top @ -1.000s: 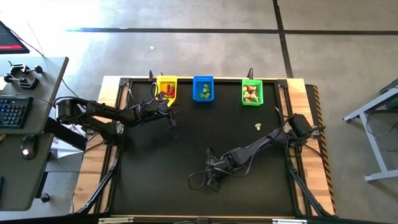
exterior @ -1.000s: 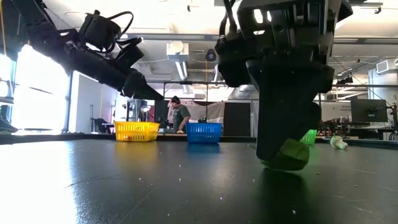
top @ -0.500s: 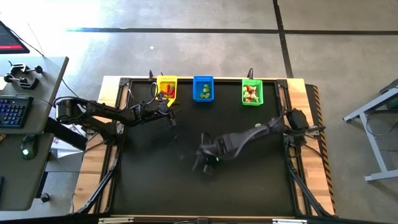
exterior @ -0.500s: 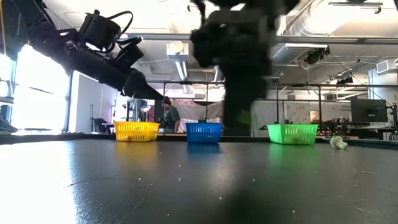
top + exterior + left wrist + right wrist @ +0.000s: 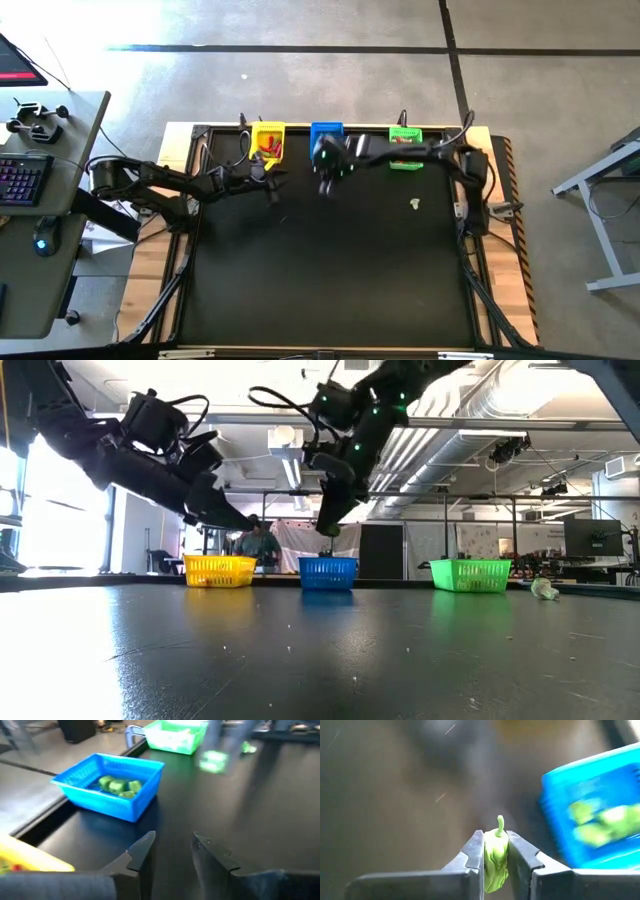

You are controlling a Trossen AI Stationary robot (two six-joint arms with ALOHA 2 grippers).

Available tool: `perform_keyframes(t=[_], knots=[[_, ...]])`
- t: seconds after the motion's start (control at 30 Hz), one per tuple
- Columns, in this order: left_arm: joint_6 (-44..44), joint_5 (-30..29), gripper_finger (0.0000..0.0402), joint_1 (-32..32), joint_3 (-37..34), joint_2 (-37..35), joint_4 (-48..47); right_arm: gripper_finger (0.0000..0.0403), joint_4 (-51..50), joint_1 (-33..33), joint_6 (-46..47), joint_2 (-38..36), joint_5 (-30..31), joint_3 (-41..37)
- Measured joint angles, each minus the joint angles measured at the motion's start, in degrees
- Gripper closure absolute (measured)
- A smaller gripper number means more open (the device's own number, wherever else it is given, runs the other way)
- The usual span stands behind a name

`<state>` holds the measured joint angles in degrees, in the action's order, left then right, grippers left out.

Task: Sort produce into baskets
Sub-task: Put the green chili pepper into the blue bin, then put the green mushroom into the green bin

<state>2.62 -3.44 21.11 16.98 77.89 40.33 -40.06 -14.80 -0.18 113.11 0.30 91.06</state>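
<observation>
Clamped between the right gripper's [image 5: 496,851] two dark fingers [image 5: 472,851]: a small green pepper-like piece [image 5: 495,857], stem end pointing outward past the fingertips. Held up in the air, clear of the table [image 5: 330,270], just at the blue basket [image 5: 325,130], on its front side, by the table's far edge. Seen from table height, hanging above that basket's [image 5: 328,571] rim with the gripper [image 5: 328,525] pointing down. Already in the blue basket [image 5: 110,785]: several green pieces [image 5: 119,785].

Set a narrow way apart, holding nothing: the left gripper's [image 5: 172,851] fingers [image 5: 142,852]. Hovering off the table just in front of the yellow basket [image 5: 268,135], near the far left corner, aimed toward the blue one.

Lined along the far edge, left to right: yellow basket with red pieces [image 5: 272,146] inside, blue basket, bright green basket [image 5: 405,135] partly hidden under the right arm. Lying alone on the black table toward the right edge, in front of the green basket and well apart from both grippers: one pale piece [image 5: 414,204].

Standing in the room beyond the table, between the yellow and blue baskets in the low view: a person [image 5: 258,546].
</observation>
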Motion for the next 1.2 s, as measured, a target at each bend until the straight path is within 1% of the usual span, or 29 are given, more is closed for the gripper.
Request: perform_keyframes(t=[0.07,0.27,0.4,0.57,0.7,0.87,1.0,1.1,1.2], knots=[[-0.5,2.1,0.0301,0.0,-0.3,0.0,0.6,0.0363,3.3,-3.3,-1.5,-0.1,-0.5,0.1],[-0.6,8.3,0.0332,-0.1,-0.3,0.0,3.2,0.0363,10.1,-11.3,-5.0,3.3,-5.6,0.1],[-1.0,8.7,0.0350,-0.1,-0.3,0.0,3.3,0.0363,11.6,-14.6,-5.3,6.0,-7.5,1.4],[-1.0,8.7,0.0364,-0.1,-0.3,0.0,3.4,0.0357,11.3,-16.5,-5.2,10.0,-8.0,3.4],[-1.4,8.4,0.0369,-0.1,-0.3,0.0,3.3,0.0325,10.7,-16.3,-5.3,11.4,-7.0,4.0],[-2.0,8.0,0.0369,-0.1,-0.3,0.0,3.3,0.0256,11.2,-16.2,-5.3,11.4,-4.7,4.3],[-2.0,8.0,0.0369,-0.1,-0.3,0.0,3.3,0.0209,10.4,-16.2,-7.7,10.4,-4.8,4.2],[-2.0,7.9,0.0369,-0.1,-0.3,0.0,3.3,0.0200,8.9,-16.0,-8.8,8.5,-4.5,4.2],[-2.0,7.8,0.0369,-0.1,-0.3,0.0,3.3,0.0215,8.2,-15.3,-9.2,6.0,-2.2,3.9]])
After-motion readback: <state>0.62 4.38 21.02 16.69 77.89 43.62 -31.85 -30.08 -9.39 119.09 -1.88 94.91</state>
